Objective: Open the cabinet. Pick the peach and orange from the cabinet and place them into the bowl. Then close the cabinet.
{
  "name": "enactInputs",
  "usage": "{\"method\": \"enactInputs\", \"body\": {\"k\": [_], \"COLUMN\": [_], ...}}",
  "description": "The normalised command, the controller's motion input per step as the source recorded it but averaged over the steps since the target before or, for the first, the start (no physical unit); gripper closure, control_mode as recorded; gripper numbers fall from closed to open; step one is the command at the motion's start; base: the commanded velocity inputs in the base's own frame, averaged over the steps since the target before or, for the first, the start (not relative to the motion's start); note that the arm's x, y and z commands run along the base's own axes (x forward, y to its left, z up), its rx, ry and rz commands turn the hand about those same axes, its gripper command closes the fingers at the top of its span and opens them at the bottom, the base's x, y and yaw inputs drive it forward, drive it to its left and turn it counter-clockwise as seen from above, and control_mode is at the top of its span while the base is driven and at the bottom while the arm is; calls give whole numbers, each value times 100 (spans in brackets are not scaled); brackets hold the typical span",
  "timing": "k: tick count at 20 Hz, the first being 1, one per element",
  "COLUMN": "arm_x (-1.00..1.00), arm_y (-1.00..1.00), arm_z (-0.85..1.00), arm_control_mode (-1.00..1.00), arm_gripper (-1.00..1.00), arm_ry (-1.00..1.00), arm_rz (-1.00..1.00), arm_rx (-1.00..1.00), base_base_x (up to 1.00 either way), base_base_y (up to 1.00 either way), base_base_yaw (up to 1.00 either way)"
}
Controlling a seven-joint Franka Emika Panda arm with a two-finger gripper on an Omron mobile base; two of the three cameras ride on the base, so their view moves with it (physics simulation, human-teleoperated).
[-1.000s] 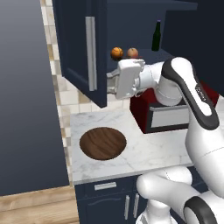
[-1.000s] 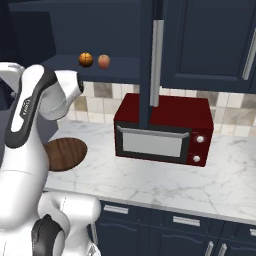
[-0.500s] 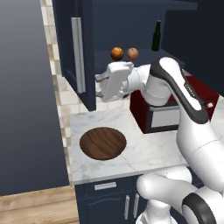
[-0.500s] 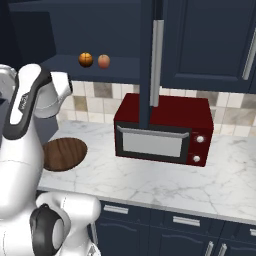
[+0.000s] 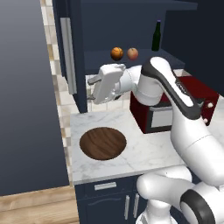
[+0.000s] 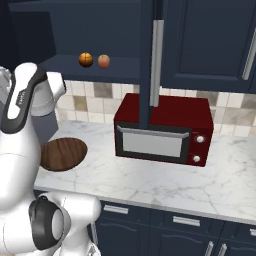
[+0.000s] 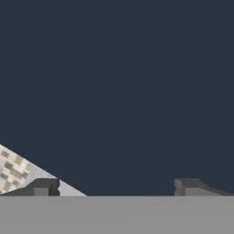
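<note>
The navy cabinet [image 5: 122, 22] stands open, its left door [image 5: 80, 65] swung wide and its right door [image 6: 147, 60] seen edge-on. On its shelf the orange [image 5: 116, 53] lies left of the peach [image 5: 132, 54], also seen as orange [image 6: 86, 59] and peach [image 6: 104, 61]. My gripper [image 5: 91, 89] is open below the shelf, against the inner face of the left door, holding nothing. In the hand view the gripper [image 7: 116, 187] faces dark navy panel close up. The wooden bowl [image 5: 103, 143] sits empty on the counter below.
A red microwave [image 6: 160, 132] stands on the marble counter [image 6: 165, 185] right of the bowl [image 6: 64, 154], under the right door. A green bottle [image 5: 156, 37] stands at the back of the shelf. A long silver handle [image 5: 68, 57] runs down the left door.
My arm has swung left and the left cabinet door has opened further, its handle moving left. The fruits and bowl have not moved.
</note>
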Motion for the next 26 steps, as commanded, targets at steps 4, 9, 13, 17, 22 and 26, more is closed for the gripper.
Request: {"method": "enactInputs", "body": {"k": [4, 9, 13, 17, 22, 26], "arm_x": [0, 0, 0, 0, 0, 3], "arm_y": [0, -21, -42, -57, -48, -38], "arm_z": [0, 31, 27, 9, -1, -11], "arm_control_mode": [-100, -100, -100, -100, -100, -100], "arm_gripper": [-100, -100, -100, -100, -100, -100], "arm_ry": [1, 0, 0, 0, 0, 0], "arm_rz": [0, -4, -11, -9, -5, 0], "arm_rx": [0, -17, -25, -23, -23, -23], "base_base_x": [0, 0, 0, 0, 0, 0], "base_base_y": [0, 0, 0, 0, 0, 0], "base_base_yaw": [0, 0, 0, 0, 0, 0]}}
